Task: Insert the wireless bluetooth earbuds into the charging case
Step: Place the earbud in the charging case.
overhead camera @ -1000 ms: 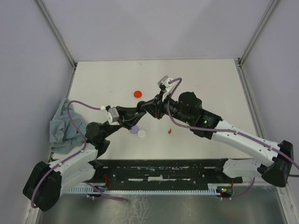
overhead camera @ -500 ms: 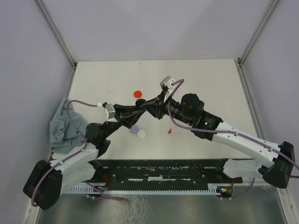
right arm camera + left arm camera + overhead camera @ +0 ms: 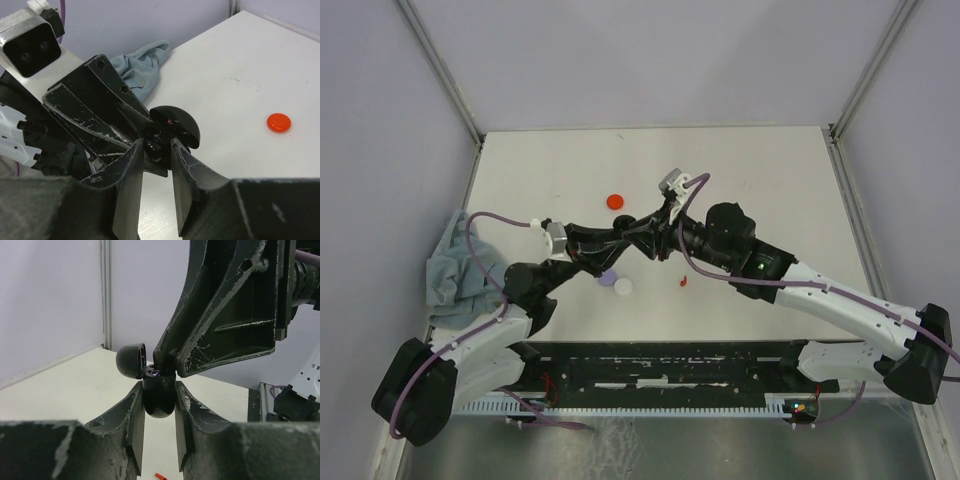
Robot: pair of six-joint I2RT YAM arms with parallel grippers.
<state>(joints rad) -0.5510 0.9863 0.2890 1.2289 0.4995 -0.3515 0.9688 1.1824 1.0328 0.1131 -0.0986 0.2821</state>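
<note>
Left pincer clamped on black charging case, held in air over mid worktop, lid swung open. Right pincer tips at case mouth, narrow gap between jaws; cannot tell whether gripping earbud or free. Violet glint inside case, unclear what. Red earbud loose on worktop, just near-right of case. Judged: insertion under way, at least that one left. Red disc farther off; lavender disc, white disc nearer. Grey-blue cloth at left edge. Worktop white, walls pale, plain.
</note>
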